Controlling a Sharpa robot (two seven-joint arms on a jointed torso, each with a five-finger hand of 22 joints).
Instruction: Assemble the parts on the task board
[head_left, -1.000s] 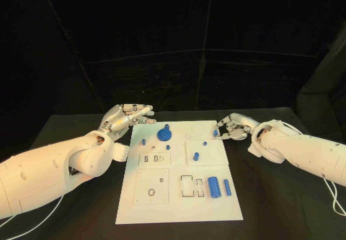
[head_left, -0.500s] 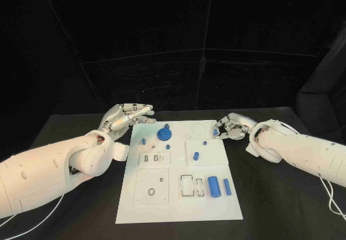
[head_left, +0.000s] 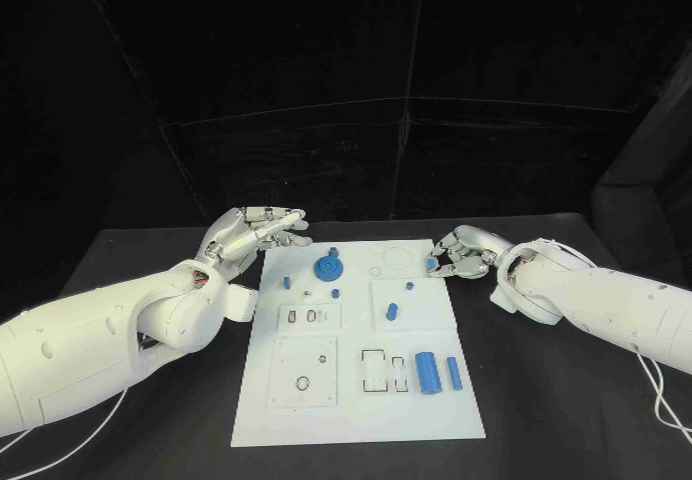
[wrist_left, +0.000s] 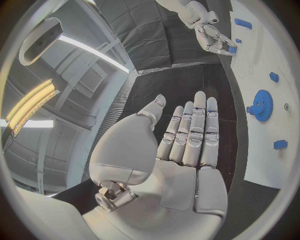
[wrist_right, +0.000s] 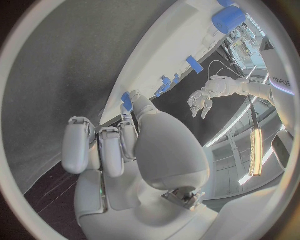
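The task board (head_left: 361, 400) is a long white plate lying lengthwise down the middle of the black worktop (head_left: 577, 400), its surface cut with rectangular and round recesses outlined in dark lines. Small blue parts sit on it: a toothed blue gear (head_left: 330, 268) near the far end, a few short blue pegs (head_left: 286, 283) around it, an upright blue pin (head_left: 391, 314) on the raised square panel at mid-board, and toward the near right a stout blue cylinder (head_left: 428, 372) lying just beside a thinner blue rod (head_left: 454, 374). The left hand (head_left: 260, 230) hovers at the board's far left corner, holding nothing, its fingers stretched out straight and close together. The right hand (head_left: 462, 252) sits at the board's far right edge with its fingers curled in, pinching a small blue part (head_left: 433, 263) at their tips, right over the edge of the plate.
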